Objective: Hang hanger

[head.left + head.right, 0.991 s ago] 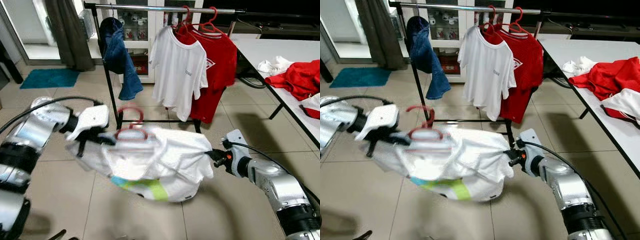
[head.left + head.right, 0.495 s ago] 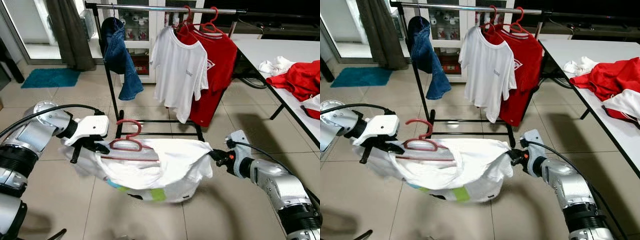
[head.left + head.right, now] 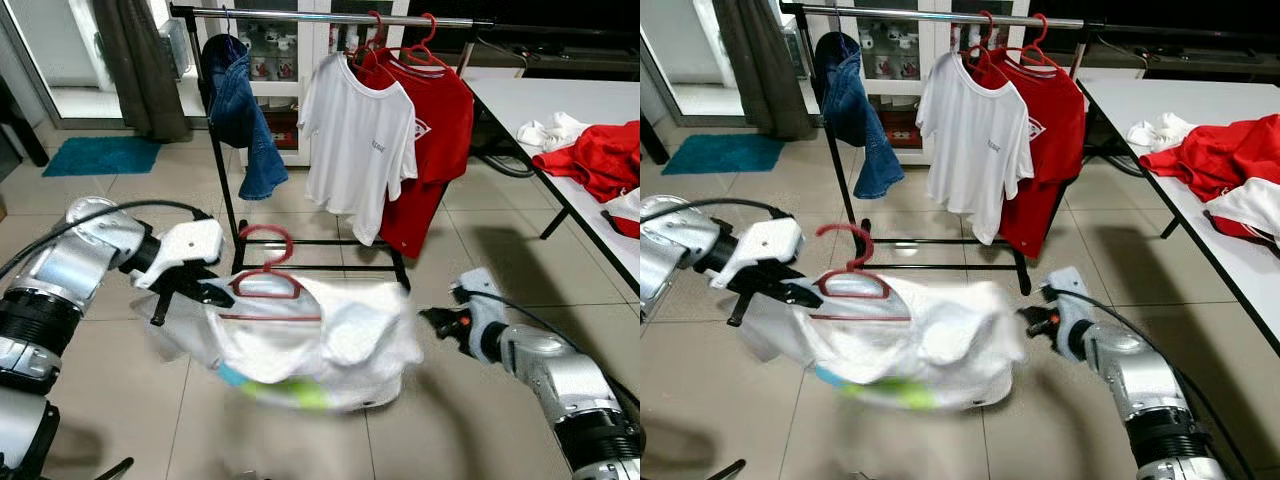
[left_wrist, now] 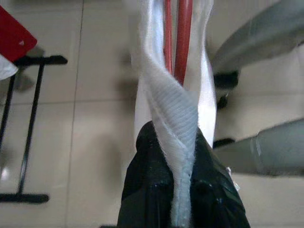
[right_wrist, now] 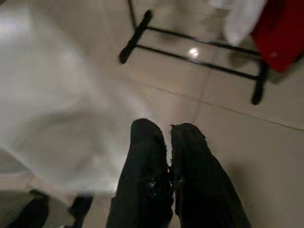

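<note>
A tiled floor is lying in front of a black clothes rack, where a denim garment, a white T-shirt and a red shirt are hanging; on the right a white counter is carrying red and white clothes. The left gripper is holding the red hanger with the white shirt on it, low in front of the rack and well below the rail. In the left wrist view its jaws are closing on the shirt's ribbed collar beside the red hanger wires. Compared with half a second ago, the right gripper is no longer pinching the shirt's far edge: it is now standing apart from the cloth, its jaws pressed together on nothing in the right wrist view. The freed side of the shirt is blurred and is sagging, while the hanger hook is sitting a little higher than before.
</note>
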Available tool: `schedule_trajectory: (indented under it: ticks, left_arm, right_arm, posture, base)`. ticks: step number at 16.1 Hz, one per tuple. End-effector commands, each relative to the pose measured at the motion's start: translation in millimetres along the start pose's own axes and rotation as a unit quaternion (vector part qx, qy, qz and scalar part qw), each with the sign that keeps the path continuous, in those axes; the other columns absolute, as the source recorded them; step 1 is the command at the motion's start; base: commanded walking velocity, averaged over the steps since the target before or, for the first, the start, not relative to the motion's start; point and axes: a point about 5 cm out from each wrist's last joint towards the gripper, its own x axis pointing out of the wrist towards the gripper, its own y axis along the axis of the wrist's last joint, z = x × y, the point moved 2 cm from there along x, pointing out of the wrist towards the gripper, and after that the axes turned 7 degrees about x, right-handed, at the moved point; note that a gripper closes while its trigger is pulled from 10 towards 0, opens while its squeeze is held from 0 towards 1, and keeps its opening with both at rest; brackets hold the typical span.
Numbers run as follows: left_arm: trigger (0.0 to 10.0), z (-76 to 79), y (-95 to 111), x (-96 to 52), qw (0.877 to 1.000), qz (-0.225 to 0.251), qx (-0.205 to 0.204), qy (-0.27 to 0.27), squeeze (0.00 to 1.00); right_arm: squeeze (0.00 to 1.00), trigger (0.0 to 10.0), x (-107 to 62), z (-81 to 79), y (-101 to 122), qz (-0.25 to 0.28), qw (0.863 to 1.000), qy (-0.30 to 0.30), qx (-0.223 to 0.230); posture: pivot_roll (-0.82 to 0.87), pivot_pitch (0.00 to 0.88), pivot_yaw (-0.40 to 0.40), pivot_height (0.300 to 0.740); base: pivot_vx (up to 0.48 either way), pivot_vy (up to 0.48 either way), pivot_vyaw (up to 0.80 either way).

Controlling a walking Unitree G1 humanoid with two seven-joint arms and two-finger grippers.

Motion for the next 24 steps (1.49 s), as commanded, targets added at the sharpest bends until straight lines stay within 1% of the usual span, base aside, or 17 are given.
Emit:
schedule_trajectory:
  ticks: [1,2,4,6,7,8,9,10,11,12,13,14,16,18,21,23,24]
  left_arm:
    - [0.0,-1.3,6,-3.7,1.0,0.019,0.002,0.005,0.0]
    - [0.0,-1.5,5,-4.8,1.0,0.027,-0.011,0.006,0.0]
    - [0.0,-5.3,-9,-5.0,0.999,-0.023,-0.015,0.037,0.0]
    - [0.0,-19.0,-15,-5.6,0.992,-0.046,-0.032,0.113,0.0]
    - [0.0,-24.7,-14,-4.6,0.988,-0.043,-0.043,0.144,0.0]
    - [0.0,-28.8,-11,-1.1,0.984,-0.03,-0.051,0.167,0.0]
    - [0.0,-30.4,-7,4.6,0.983,-0.015,-0.053,0.176,0.0]
    - [0.0,-30.6,-4,8.3,0.983,-0.003,-0.05,0.176,0.0]
    - [0.0,-29.7,-1,12.3,0.984,0.008,-0.048,0.171,0.0]
    - [0.0,-26.5,3,19.2,0.987,0.023,-0.038,0.157,0.0]
    - [0.0,-23.0,4,22.2,0.989,0.024,-0.033,0.143,0.0]
    - [0.0,-23.2,4,21.7,0.989,0.02,-0.032,0.144,0.0]
    - [0.0,-25.5,7,20.7,0.988,0.028,-0.033,0.152,0.0]
    - [0.0,-28.0,11,24.4,0.985,0.038,-0.034,0.164,0.0]
    - [0.0,-28.3,18,31.0,0.983,0.054,-0.036,0.172,0.0]
    - [0.0,-27.8,24,38.0,0.98,0.069,-0.041,0.182,0.0]
    - [0.0,-26.9,25,40.1,0.98,0.073,-0.043,0.181,0.0]
  right_arm:
    - [1.0,10.0,-2.5,3.5,9,0.018,1.0,-0.01,-0.003]
    - [1.0,10.0,-5.3,8.0,5,0.001,1.0,-0.015,-0.012]
    - [1.0,10.0,-11.2,10.5,5,-0.007,1.0,-0.008,-0.025]
    - [1.0,10.0,-19.3,5.8,18,0.021,0.999,0.0,-0.037]
    - [1.0,10.0,-24.1,-1.8,27,0.043,0.998,0.012,-0.043]
    - [1.0,10.0,-28.4,-18.9,39,0.069,0.996,0.042,-0.044]
    - [1.0,10.0,-30.9,-38.1,48,0.086,0.992,0.076,-0.045]
    - [1.0,10.0,-31.1,-48.1,51,0.09,0.991,0.09,-0.051]
    - [1.0,10.0,-30.3,-55.5,53,0.093,0.989,0.094,-0.067]
    - [1.0,10.0,-30.6,-73.0,61,0.117,0.981,0.11,-0.111]
    - [0.31,10.0,-33.9,-91.6,72,0.137,0.97,0.132,-0.151]
    - [0.0,10.0,-33.7,-94.1,76,0.138,0.969,0.126,-0.164]
    - [0.0,10.0,-28.0,-98.2,84,0.135,0.971,0.1,-0.168]
    - [0.0,10.0,-19.2,-107.3,82,0.118,0.983,0.099,-0.099]
    - [0.0,10.0,-12.7,-115.0,66,0.076,0.987,0.111,-0.085]
    - [0.0,10.0,-8.7,-123.5,62,0.067,0.989,0.124,-0.039]
    - [0.0,10.0,-7.9,-124.1,62,0.066,0.99,0.122,-0.034]
  posture:
    - [-0.12,0.0,0.001,0.74]
    - [-0.12,0.0,0.003,0.74]
    - [-0.11,0.0,0.001,0.74]
    - [-0.11,0.0,0.001,0.74]
    - [-0.11,0.0,0.001,0.74]
    - [-0.11,0.0,0.002,0.74]
    - [-0.12,0.0,0.006,0.74]
    - [-0.12,0.0,0.009,0.74]
    - [-0.12,0.0,0.009,0.74]
    - [-0.12,0.0,0.013,0.74]
    - [-0.12,0.0,0.016,0.74]
    - [-0.12,0.0,0.016,0.74]
    - [-0.12,0.0,0.016,0.74]
    - [-0.12,0.0,0.011,0.74]
    - [-0.12,0.0,0.013,0.74]
    - [-0.12,0.0,0.014,0.74]
    - [-0.12,0.0,0.015,0.74]
  base:
    - [0.0,0.0,0.0]
    - [0.0,0.0,0.0]
    - [0.0,0.0,0.0]
    - [0.0,0.0,0.0]
    - [0.0,0.0,0.0]
    - [0.0,0.0,0.0]
    - [0.0,0.0,0.0]
    - [0.0,0.0,0.0]
    - [0.0,0.0,0.0]
    - [0.0,0.0,0.0]
    - [0.0,0.0,0.0]
    - [0.0,0.0,0.0]
    - [0.0,0.0,0.0]
    - [0.0,0.0,0.0]
    - [0.0,0.0,0.0]
    - [0.0,0.0,0.0]
    - [0.0,0.0,0.0]
